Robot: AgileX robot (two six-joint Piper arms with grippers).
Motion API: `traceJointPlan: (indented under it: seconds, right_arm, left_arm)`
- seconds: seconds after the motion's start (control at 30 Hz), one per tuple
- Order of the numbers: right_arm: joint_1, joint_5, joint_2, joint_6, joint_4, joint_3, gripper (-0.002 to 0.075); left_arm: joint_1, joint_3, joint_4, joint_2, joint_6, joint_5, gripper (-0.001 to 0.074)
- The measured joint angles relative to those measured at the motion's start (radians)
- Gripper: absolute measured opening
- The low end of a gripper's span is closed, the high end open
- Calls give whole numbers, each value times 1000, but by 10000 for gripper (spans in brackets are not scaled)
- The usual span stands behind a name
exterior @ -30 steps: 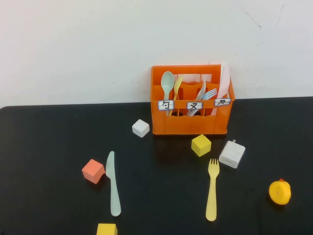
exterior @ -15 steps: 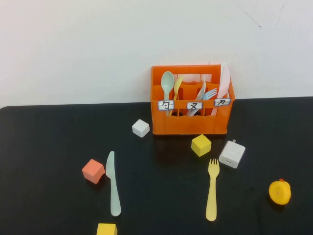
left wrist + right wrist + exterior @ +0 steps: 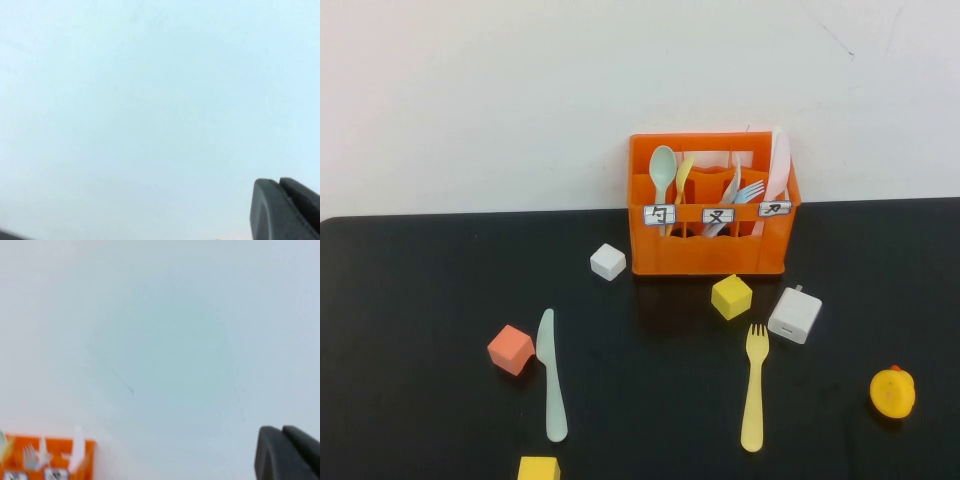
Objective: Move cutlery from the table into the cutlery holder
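Note:
The pale mint-green knife (image 3: pixel 552 375) lies flat on the black table (image 3: pixel 410 300) at front left, blade end pointing away. The yellow fork (image 3: pixel 754 385) lies flat at front right, tines toward the orange cutlery holder (image 3: pixel 710 250). The holder stands at the back by the wall and holds a green spoon, a white fork and other pieces. Neither arm shows in the high view. My left gripper (image 3: pixel 285 210) shows only as a dark tip against the pale wall. My right gripper (image 3: pixel 287 452) shows the same way, with the holder (image 3: pixel 47 460) low in its view.
A white cube (image 3: pixel 608 262) sits left of the holder. A yellow cube (image 3: pixel 731 296) and a white charger (image 3: pixel 795 315) lie before it. A salmon cube (image 3: pixel 510 349) sits beside the knife, another yellow cube (image 3: pixel 538 468) at the front edge, a yellow duck (image 3: pixel 892 392) at right.

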Motion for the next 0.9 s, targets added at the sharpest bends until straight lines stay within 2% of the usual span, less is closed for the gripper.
traceJointPlan:
  seconds: [0.13,0.3,0.5,0.77,0.9]
  right_arm:
    - [0,58,0,60,-12,-46,-2]
    - [0,153,0,85,-78,-178,-2]
    - [0,346,71,86,-116,-326,-2]
    - [36,467,348,7,-118,-395,-2]
    - [90,553,493,-39,-118,-414,-2]
  left_arm:
    - [0,-32,-4,0,-49,121,-2]
    - [0,-203,-4,9,-58,396,-2]
    - [0,-390,-4,179,-8,701,-2]
    - [0,-423,0,360,87,698,-2]
    - [0,-485,-10,497,107,836,-2]
